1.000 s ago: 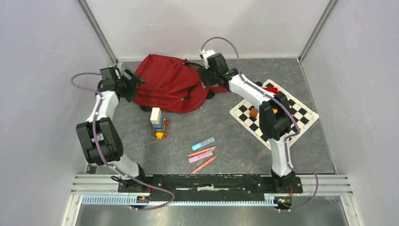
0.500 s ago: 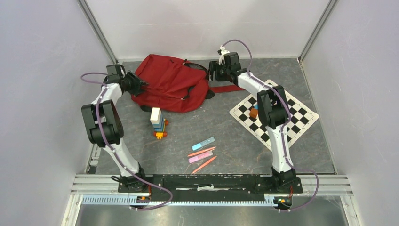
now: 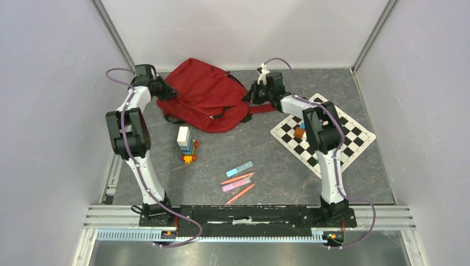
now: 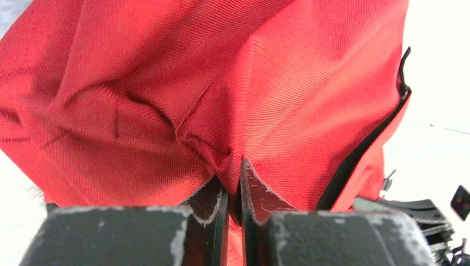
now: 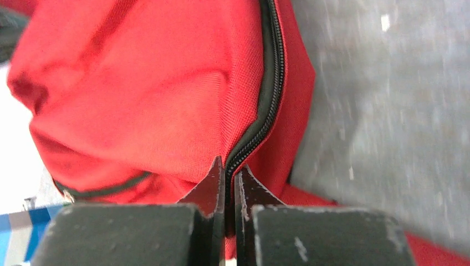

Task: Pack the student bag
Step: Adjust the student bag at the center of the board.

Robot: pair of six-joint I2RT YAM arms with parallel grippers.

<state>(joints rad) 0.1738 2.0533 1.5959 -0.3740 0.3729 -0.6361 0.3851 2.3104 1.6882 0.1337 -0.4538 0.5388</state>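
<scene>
the student bag (image 3: 205,102) lies far-centre on the table (image 3: 266,158), long axis running between my grippers. left gripper (image 4: 233,185) clamps closed on fabric at its left end; right gripper (image 5: 229,185) clamps closed on the zip seam (image 5: 270,77) at its right end.

Bright even light, soft shadows, blown-out whites behind the student bag (image 4: 138,83)

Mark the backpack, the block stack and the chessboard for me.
backpack (image 3: 205,97): top view, middle of its red fabric body.
block stack (image 3: 184,135): top view, the white block on top.
chessboard (image 3: 354,136): top view, bare squares to the right of the arm.
</scene>
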